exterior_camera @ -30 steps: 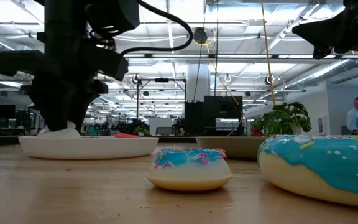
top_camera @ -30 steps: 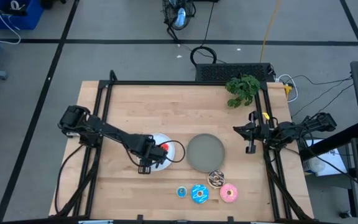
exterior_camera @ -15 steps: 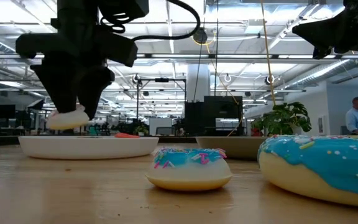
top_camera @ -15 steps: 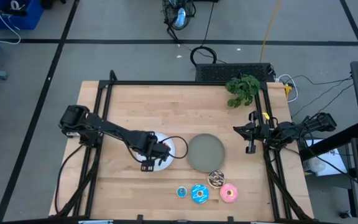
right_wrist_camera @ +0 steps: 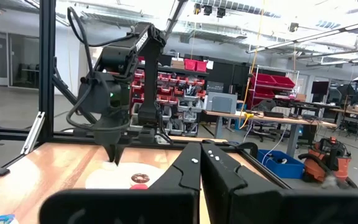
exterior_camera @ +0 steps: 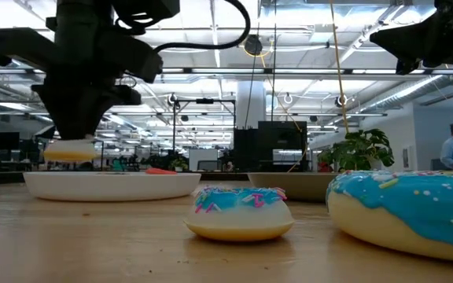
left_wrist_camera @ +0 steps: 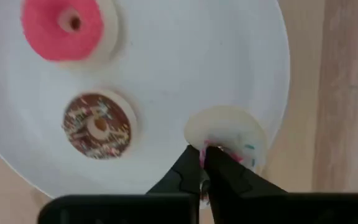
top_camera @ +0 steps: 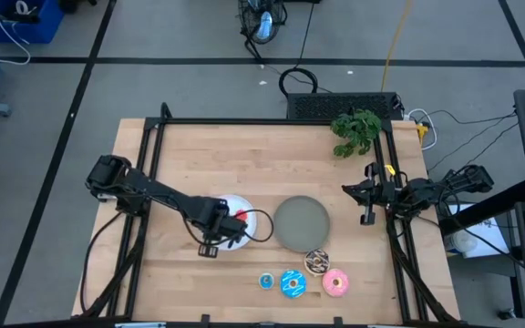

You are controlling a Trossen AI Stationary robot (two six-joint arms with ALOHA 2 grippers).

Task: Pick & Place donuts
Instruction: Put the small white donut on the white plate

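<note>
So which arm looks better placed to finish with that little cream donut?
The left. Its end effector is shut on the cream donut above the white plate. The right end effector hangs shut by the table's right edge, far from any donut.

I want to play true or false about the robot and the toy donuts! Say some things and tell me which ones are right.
1. The left gripper is shut on the cream donut. True.
2. The grey plate is full of donuts. False: no donut lies on it.
3. A red donut and a brown donut lie on the white plate. True.
4. The right gripper carries the pink donut. False: it is shut and holds nothing, and that donut lies on the table.
5. Four donuts lie on the table near its front edge. True.
</note>
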